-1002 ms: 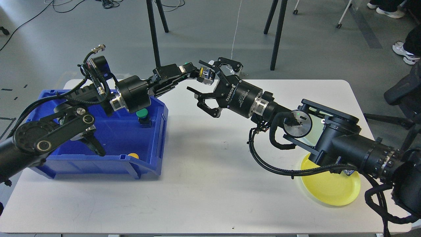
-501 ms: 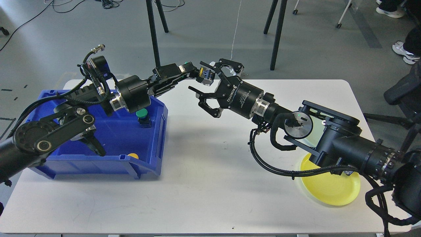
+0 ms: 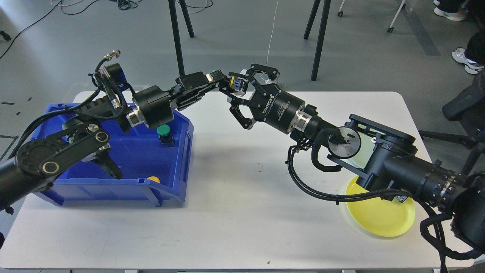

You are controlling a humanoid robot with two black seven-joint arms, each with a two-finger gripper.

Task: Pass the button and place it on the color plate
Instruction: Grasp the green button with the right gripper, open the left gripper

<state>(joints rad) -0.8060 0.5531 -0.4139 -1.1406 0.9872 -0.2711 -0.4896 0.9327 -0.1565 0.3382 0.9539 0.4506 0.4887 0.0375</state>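
Observation:
My left gripper (image 3: 226, 82) is shut on a small yellow button (image 3: 235, 83) with a grey-blue body and holds it above the table's back edge. My right gripper (image 3: 238, 90) faces it from the right. Its fingers are open, one above and one below the button, close around it. I cannot tell whether they touch it. The yellow plate (image 3: 382, 218) lies at the table's front right, partly under my right arm.
A blue bin (image 3: 178, 151) on the left holds a green button (image 3: 163, 131) and a yellow button (image 3: 153, 179). A pale green plate (image 3: 364, 148) lies behind my right arm. Stand legs (image 3: 177, 41) rise behind the white table (image 3: 242, 212).
My right gripper has stayed nearly in place, but its open fingers now bracket the yellow button and stand narrower. The left gripper has stayed almost still.

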